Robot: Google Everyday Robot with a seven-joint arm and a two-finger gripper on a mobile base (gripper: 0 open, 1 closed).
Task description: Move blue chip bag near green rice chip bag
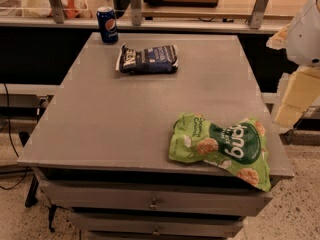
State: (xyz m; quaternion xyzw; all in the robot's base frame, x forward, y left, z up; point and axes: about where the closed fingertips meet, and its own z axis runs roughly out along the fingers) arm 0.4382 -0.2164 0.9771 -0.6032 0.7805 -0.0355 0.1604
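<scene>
**Grey table, three things on top**

The table (125,114) carries a Pepsi can (107,25) upright at the far left corner. The blue bag (148,59) lies flat just right of the can. The green bag (222,148) lies well apart at the near right corner, overhanging the front edge. The gripper (295,101) hangs beyond the table's right side.
</scene>
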